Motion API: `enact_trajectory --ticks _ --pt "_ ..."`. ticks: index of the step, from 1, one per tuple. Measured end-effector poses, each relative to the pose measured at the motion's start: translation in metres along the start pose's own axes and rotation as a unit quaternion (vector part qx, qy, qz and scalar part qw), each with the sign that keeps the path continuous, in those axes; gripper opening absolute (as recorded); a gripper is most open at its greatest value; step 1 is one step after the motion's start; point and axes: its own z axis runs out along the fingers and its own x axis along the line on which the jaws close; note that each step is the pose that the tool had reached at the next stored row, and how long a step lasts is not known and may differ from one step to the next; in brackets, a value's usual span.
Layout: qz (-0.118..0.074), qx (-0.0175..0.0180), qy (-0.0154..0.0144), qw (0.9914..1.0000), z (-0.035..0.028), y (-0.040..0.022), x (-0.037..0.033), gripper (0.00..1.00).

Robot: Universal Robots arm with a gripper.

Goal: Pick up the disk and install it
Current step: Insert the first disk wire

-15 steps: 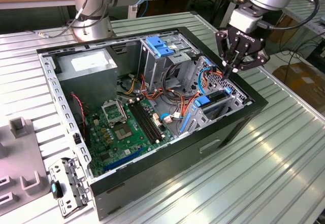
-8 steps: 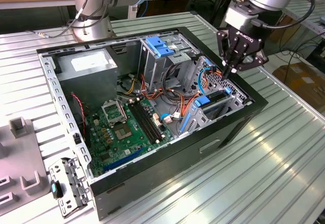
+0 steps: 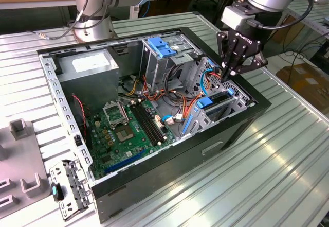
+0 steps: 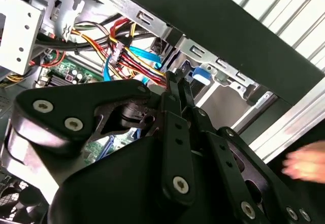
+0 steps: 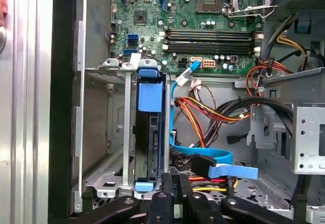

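The hand [image 3: 230, 72] hangs over the open computer case [image 3: 247, 115], right above the drive cage [image 3: 220, 106] at the case's front wall, on the side toward the exterior view's right. Its fingers [image 5: 173, 183] are nearly closed, with a small gap left, and most likely something sits between them.

And there's the disk [image 5: 151, 148]: in the first wrist view it stands on edge inside the metal cage, wrapped in its blue carrier [image 5: 151, 94], one blue tab at each end. It's in the slot, not on the tabletop [image 3: 257, 186] and not in the hand. The nearly closed fingertips sit just beside the disk's near tab, at the edge of the cage; whether they're actually touching it, I can't tell.

So by my reading the pick-up is done and we're in the install step, with the drive down between the cage rails and the hand placed to press or check it. How deep it sits, and whether the carrier has latched, can't be judged from here.

What does the next move call for? A straight push along the slot, I'd say, with no sideways lean, because the rails run tight on both sides. The blue data cable [image 5: 213, 164] and the red and yellow power leads [image 5: 203, 115] lie close beside the cage, so the fingers need to stay clear of them.

A person's hand [image 4: 304, 164] is blurred at the case's outer side in the second wrist view.
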Motion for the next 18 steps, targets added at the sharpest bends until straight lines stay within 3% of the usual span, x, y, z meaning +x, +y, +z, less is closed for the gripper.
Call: enact_trajectory --ticks 2,3,4,5,11,18 --pt "0.004 0.0006 0.0001 0.99999 0.0012 0.0011 0.0003 0.16" --pt "0.004 0.0031 0.0001 0.99999 0.0019 0.0022 0.0009 0.16" --pt "0.004 0.011 0.0001 0.99993 0.0028 0.0048 0.0015 0.16" --pt "0.004 0.013 0.0 0.99991 0.004 0.009 0.0015 0.16" --pt "0.006 0.013 0.0 0.9999 0.008 0.0114 0.007 0.16" --pt "0.006 0.013 0.0001 0.9999 0.0093 0.0137 0.0072 0.16"
